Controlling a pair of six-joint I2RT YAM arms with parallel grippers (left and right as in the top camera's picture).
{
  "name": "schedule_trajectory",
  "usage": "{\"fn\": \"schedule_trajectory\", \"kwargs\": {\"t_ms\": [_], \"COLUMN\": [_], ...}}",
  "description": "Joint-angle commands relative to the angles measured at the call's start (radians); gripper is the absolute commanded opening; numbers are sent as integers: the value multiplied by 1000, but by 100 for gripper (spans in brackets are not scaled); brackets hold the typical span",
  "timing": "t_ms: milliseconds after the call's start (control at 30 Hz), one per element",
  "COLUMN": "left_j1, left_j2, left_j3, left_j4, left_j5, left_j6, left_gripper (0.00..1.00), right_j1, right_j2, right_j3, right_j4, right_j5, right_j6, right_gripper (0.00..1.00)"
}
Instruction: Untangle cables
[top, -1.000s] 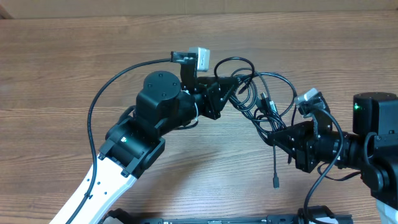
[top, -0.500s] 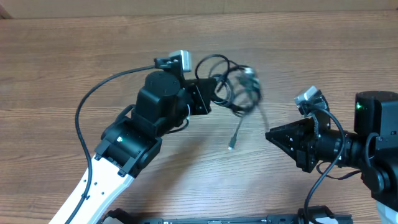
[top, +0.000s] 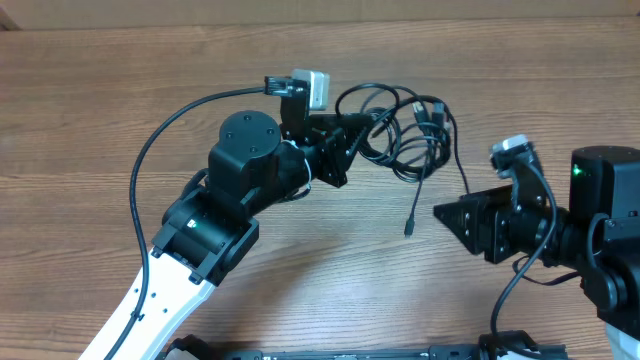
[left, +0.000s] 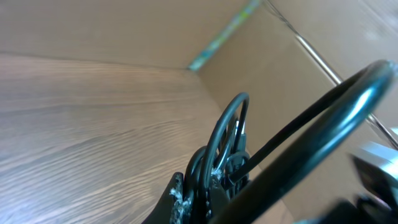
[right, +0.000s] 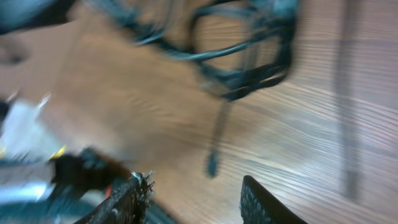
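Note:
The cables (top: 410, 130) are a tangle of thin black loops hanging from my left gripper (top: 365, 133), which is shut on them. One loose plug end (top: 410, 228) dangles below the bundle, over the wood. In the left wrist view several strands (left: 214, 149) are pinched between my left gripper's (left: 208, 190) fingers. My right gripper (top: 440, 213) stands open to the right of that plug end and touches no cable. The right wrist view is blurred: my right gripper's (right: 196, 196) fingers are apart with only table between them, the cables (right: 249, 59) ahead, and the plug end (right: 212, 165) closer in.
The wooden table (top: 100, 80) runs under both arms. A cardboard wall (left: 292, 93) stands along the far side. The thick black camera wire (top: 175, 125) of the left arm arcs out to its left.
My right gripper has let go of the cables and opened. The left gripper swung the bundle left and back, and it now hangs free with one plug end dangling.

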Motion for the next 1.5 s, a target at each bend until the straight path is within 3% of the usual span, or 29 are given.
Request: {"fn": "schedule_trajectory", "kwargs": {"t_ms": [0,167,400,600,900,1100,1467], "left_j1": [0,0,0,0,0,0,-1], "left_j2": [-9,-9,-9,-9,-9,-9,-9], "left_j3": [21,21,21,21,21,21,21], "left_j4": [20,47,62,58,58,60,74], "left_j5": [114,211,369,394,274,73,87], "left_j6": [57,86,268,288,233,4,2], "left_gripper": [4,4,4,4,4,4,4], "right_j1": [-2,-2,-2,-2,-2,-1,-2], "right_j2": [-11,-11,-11,-11,-11,-11,-11], "right_j3": [12,12,12,12,12,12,12], "right_j4": [32,82,109,118,82,30,66], "right_j5": [197,199,199,193,135,57,22], "right_j6": [185,203,206,240,251,318,314], "right_gripper": [48,50,51,52,52,52,51]}}
